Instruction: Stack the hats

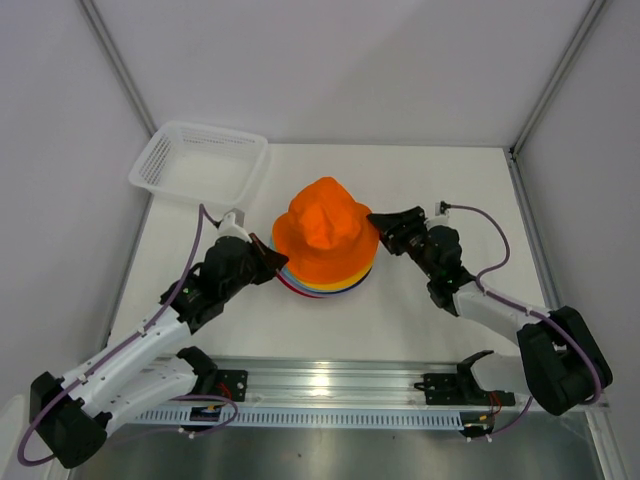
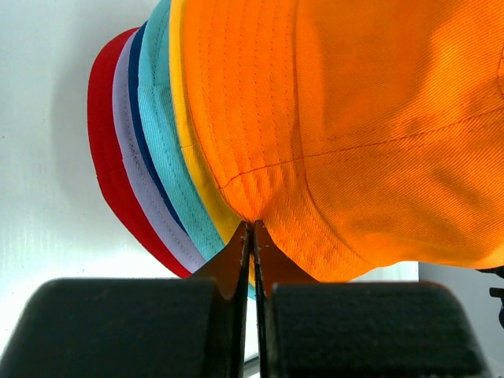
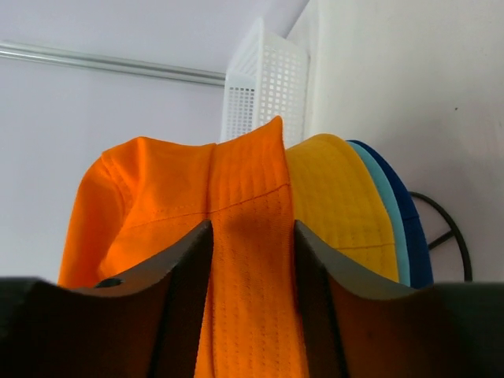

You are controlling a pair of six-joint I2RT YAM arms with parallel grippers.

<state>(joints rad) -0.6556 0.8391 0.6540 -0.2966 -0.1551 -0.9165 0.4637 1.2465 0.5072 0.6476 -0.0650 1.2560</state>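
The hats sit in one stack at the table's middle, with the orange hat (image 1: 325,232) on top. Under it show the brims of the yellow (image 2: 187,126), teal (image 2: 157,118), dark blue (image 2: 135,79), lilac (image 2: 130,161) and red (image 2: 105,150) hats. My left gripper (image 1: 273,264) is at the stack's left edge; in the left wrist view it (image 2: 253,225) is shut, pinching the orange brim's edge. At the stack's right edge, my right gripper (image 1: 380,222) is open; in its wrist view (image 3: 252,227) a raised strip of orange brim (image 3: 250,205) stands between the fingers.
A white slatted basket (image 1: 205,165) stands at the back left, also seen beyond the hats as the basket (image 3: 264,87). A black wire stand (image 3: 450,228) shows under the stack. The enclosure's walls close in the table on three sides.
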